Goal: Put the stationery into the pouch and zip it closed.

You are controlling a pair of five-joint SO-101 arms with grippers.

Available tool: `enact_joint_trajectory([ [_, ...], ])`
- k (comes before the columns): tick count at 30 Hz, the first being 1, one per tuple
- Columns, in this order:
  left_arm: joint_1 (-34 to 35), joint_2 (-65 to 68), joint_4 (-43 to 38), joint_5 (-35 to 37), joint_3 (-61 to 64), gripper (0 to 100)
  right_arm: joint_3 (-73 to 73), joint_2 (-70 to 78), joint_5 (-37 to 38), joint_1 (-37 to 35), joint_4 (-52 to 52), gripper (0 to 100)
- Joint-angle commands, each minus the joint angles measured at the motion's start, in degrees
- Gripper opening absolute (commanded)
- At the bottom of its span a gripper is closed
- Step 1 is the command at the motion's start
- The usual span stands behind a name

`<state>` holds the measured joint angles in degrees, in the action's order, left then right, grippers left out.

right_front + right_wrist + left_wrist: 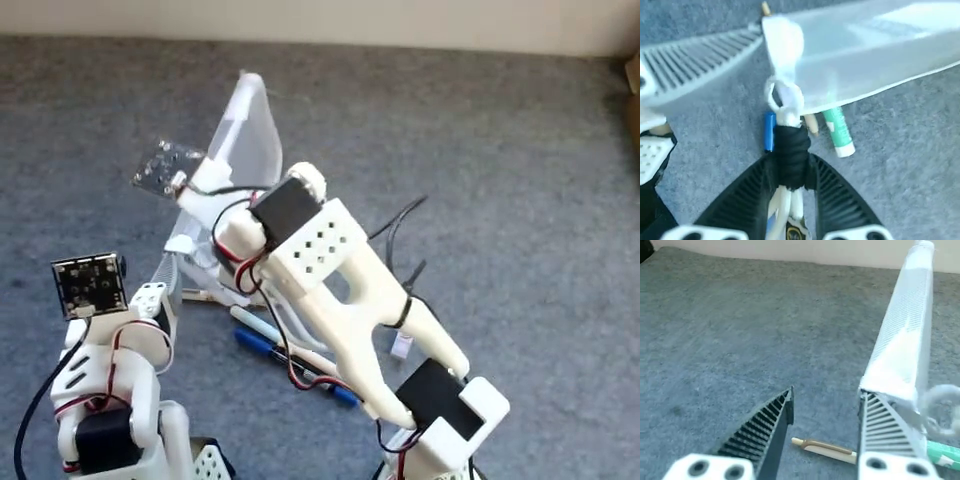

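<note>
Pinching the black pull cord at the zip end of the pouch, right claw is closed tight on it. Pouch is translucent white and stands tilted up off the grey tabletop. Left claw gapes wide, gripping nothing; one finger lies against the pouch's lower end. Beige pen lies on the tabletop below that gap. Blue pen lies clear of the pouch and green pen lies partly under it, both outside it.
</note>
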<state>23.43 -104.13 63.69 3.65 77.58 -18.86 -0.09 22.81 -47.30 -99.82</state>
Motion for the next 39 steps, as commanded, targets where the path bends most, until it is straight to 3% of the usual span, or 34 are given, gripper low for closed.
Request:
enact_joint_trajectory([
  [1, 5.3, 0.1, 0.1, -0.7, 2.4, 20, 4.1, -8.3, 0.6, 0.7, -0.5, 0.3],
  [15, 8.2, 0.1, 3.0, -2.1, 2.7, 20, 36.7, -27.1, 0.6, 1.0, 14.4, 0.3],
  [25, 8.1, 0.1, 9.3, -10.3, 2.6, 20, 52.3, -38.5, 0.6, 6.2, 21.5, 0.3],
  [39, 8.0, 0.2, 12.0, -12.1, 3.0, 20, 64.7, -56.4, 0.6, 12.4, 22.2, 0.3],
])
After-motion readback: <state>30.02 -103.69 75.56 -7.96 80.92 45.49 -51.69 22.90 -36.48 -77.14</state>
